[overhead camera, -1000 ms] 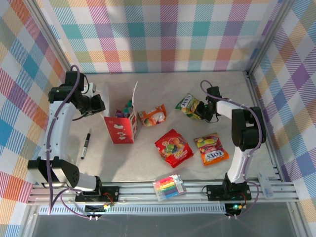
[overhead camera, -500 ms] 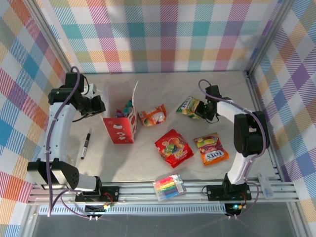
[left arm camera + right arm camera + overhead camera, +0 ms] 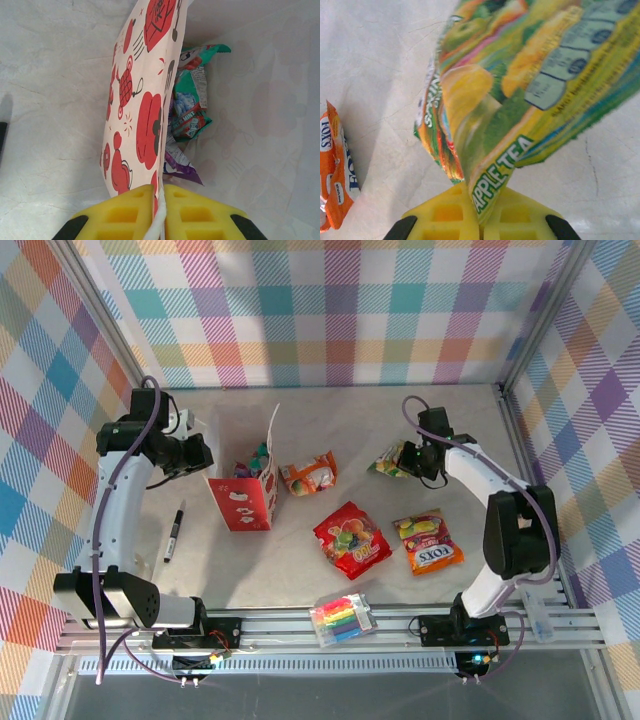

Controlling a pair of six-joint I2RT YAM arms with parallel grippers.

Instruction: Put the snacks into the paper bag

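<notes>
Black pen (image 3: 174,531); marker pack (image 3: 343,619)

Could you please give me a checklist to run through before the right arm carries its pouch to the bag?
1. Grip: right gripper shut on the yellow-green pouch edge: ok.
2. Hold: left gripper pinches the paper bag wall, mouth open: ok.
3. Room inside beside the teal pouch and purple pouch: ok.
4. Yellow-green pouch lifted clear of the table: cannot tell.
5. Bag upright: ok.

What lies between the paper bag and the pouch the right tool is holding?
In the top view, one orange pouch lies beside the paper bag; from there to the yellow-green pouch the table is bare.
</notes>
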